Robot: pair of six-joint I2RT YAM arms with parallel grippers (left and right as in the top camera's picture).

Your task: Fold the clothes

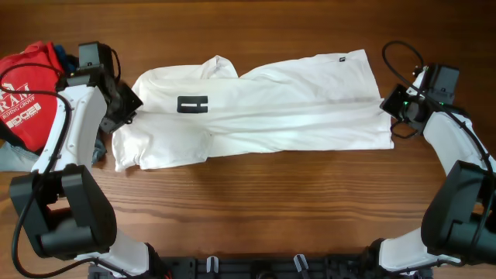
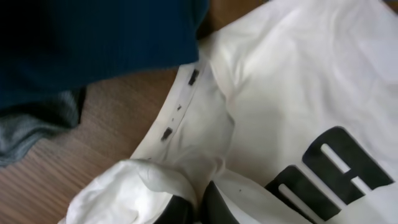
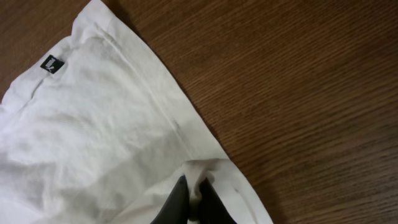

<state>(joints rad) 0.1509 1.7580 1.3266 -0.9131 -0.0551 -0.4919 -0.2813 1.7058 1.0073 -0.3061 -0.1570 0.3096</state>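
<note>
INVENTORY: items on wooden table (image 1: 256, 201)

1. White T-shirt (image 1: 256, 112). Wrinkled, partly on table, held ends lifted off it, stretched sideways between your two tools. Black block print (image 1: 193, 104) faces up twd the collar end. Small black label (image 3: 52, 64) at one hem corner.
2. L tool (image 1: 130, 108). At the T-shirt's collar/sleeve end. Your L wrist cam shows fingers (image 2: 217, 208) pinched onto a bunched fold of the T-shirt.
3. R tool (image 1: 390, 108). At the T-shirt's hem end. Fingers (image 3: 177, 199) drawn together w/ a tuck of hem cloth nipped between them.
4. Red shirt (image 1: 31, 85), white lettering. Beyond the T-shirt's collar end, past L tool, apart from the T-shirt.
5. Blue garment (image 2: 93, 37) and grey garment (image 2: 25, 134). Just beside the T-shirt's collar edge. Can't tell if they touch it.
</note>
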